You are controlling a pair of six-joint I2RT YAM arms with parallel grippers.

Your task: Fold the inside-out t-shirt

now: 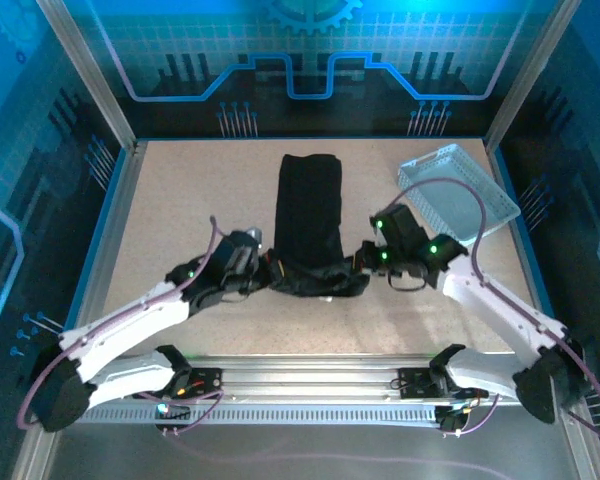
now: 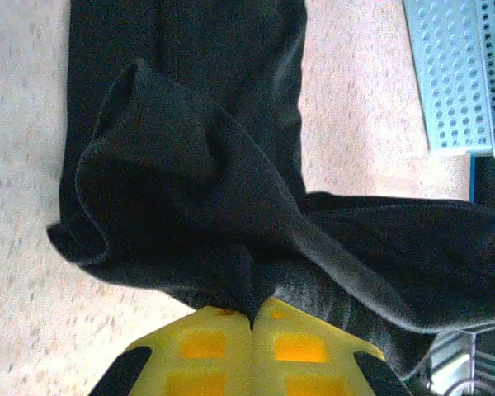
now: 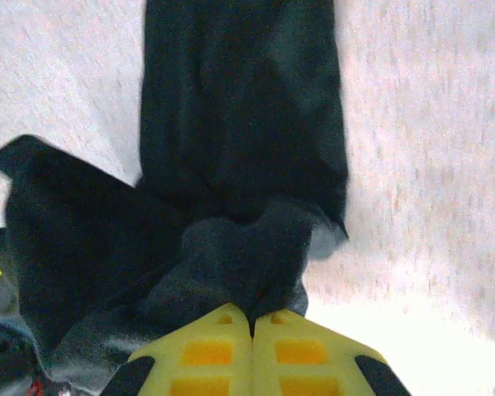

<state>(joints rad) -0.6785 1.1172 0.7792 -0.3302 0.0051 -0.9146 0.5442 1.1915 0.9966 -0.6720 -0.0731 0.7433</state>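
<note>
Left gripper (image 2: 253, 318): yellow pads pressed together, pinching a bunched edge of the inside-out t-shirt (image 2: 190, 165), on the shirt's side away from the perforated tray (image 2: 458, 74).
Right gripper (image 3: 252, 318): also clamped tight on black cloth, holding the corner nearer the tray and closer to the arm bases than the tray sits.
T-shirt: a long narrow black strip on the table (image 1: 180, 200), just left of the tray from above. The end level with the tray lies flat, while the end nearer the bases than the tray is gathered up and rumpled between the two grippers.
Tray: light grey, tilted, apart from the shirt and touching nothing of it.
Step in hand: looks like the lengthwise fold is done and the crosswise fold is starting, both corners gripped.
Next move: probably lift the two corners together, level with each other, carry them towards the shirt end that lies alongside the tray, and lay them down square.
Watch for: the cloth sagging between the grippers, which could crease the fold.
</note>
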